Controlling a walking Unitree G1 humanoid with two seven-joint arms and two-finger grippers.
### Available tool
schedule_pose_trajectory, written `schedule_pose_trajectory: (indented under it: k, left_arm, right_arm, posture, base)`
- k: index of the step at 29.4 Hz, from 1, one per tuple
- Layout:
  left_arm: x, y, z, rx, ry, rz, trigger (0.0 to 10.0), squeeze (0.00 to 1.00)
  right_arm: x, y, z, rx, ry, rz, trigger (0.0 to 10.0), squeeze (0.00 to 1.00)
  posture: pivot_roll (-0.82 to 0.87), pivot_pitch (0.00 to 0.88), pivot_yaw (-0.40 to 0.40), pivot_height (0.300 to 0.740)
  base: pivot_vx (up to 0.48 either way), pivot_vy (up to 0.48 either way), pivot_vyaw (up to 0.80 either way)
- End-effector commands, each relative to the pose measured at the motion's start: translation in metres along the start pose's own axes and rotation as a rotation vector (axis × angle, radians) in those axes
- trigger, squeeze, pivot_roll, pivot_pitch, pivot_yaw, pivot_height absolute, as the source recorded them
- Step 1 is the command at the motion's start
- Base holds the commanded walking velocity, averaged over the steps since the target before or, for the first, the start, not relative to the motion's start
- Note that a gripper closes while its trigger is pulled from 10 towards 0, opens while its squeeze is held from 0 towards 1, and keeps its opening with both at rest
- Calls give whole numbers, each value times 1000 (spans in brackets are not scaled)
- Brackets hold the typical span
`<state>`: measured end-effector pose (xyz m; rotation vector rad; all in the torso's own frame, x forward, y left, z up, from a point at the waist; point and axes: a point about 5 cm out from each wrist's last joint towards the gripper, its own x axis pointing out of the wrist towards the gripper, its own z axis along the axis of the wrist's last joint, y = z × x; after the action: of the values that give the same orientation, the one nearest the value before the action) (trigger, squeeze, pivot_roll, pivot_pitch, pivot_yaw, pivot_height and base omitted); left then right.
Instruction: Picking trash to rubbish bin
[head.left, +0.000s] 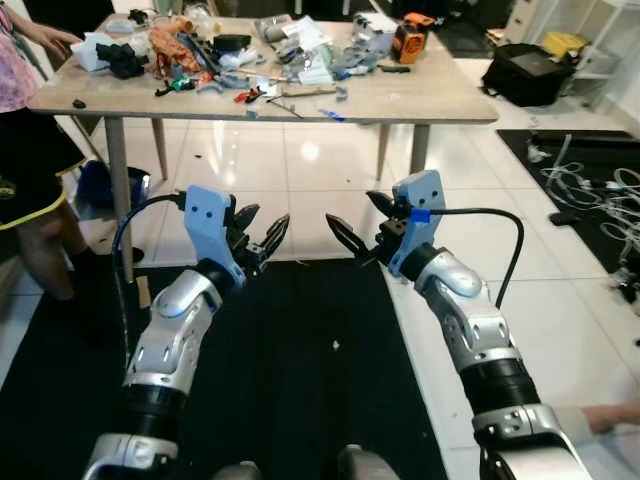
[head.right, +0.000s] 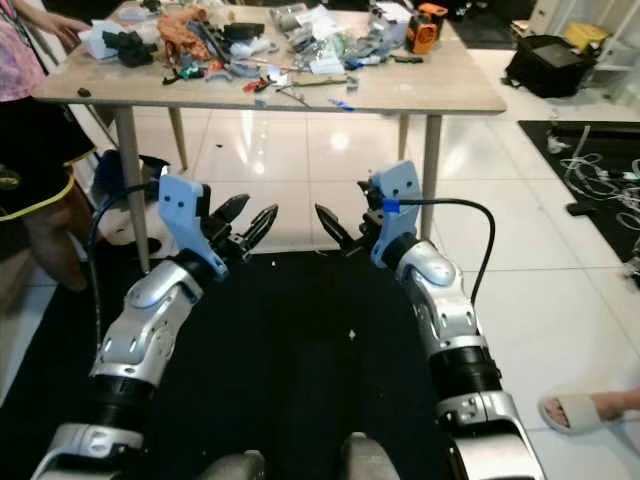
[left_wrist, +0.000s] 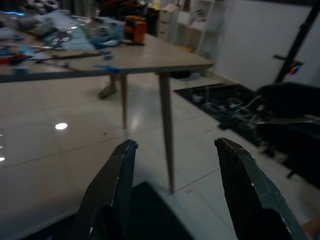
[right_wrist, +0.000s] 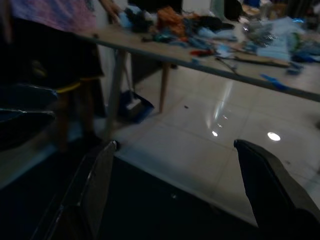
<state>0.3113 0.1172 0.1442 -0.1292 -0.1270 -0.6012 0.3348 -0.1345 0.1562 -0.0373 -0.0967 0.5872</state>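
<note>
left claw (head.left: 262, 232) and right claw (head.left: 352, 228) mid frame, both spread, empty, tips facing each other above black mat (head.left: 300, 380). beyond, white tile floor (head.left: 300, 160). table (head.left: 420, 100) at top of frame, trash (head.left: 300, 55) heaped on it. person (head.left: 25, 150) at upper left.

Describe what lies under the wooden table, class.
Under the wooden table is glossy white tile floor with a light reflection, plus a blue dustpan near the left legs. The far side under the tabletop is visible.
</note>
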Motion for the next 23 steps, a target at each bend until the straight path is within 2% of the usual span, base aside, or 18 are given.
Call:
schedule_pose_trajectory:
  k: [1, 10, 14, 19, 23]
  left_arm:
    - [-2, 1, -2, 3, 13, 1, 10000, 0]
    - [-1, 1, -2, 4, 12, 0, 10000, 0]
    - [-1, 0, -2, 5, 12, -2, 10000, 0]
    - [-1, 0, -2, 6, 12, -2, 10000, 0]
    - [-1, 0, -2, 7, 12, -2, 10000, 0]
  right_arm:
    - [0, -2, 1, 17, -8, -11, 10000, 0]
    - [0, -3, 1, 37, -7, -20, 10000, 0]
    - [2, -3, -2, 37, 32, -20, 10000, 0]
    - [1, -4, -1, 39, 22, -24, 10000, 0]
    - [1, -4, 0, 38, 10, -27, 10000, 0]
  posture:
    - [-50, 0, -48, 740]
    - [-54, 0, -48, 740]
    - [-55, 0, -46, 740]
    - [-55, 0, -46, 740]
    - [-55, 0, -46, 740]
  base:
    - [356, 0, 0]
    - [357, 0, 0]
    - [356, 0, -628]
    - [355, 0, -775]
    - [360, 0, 0]
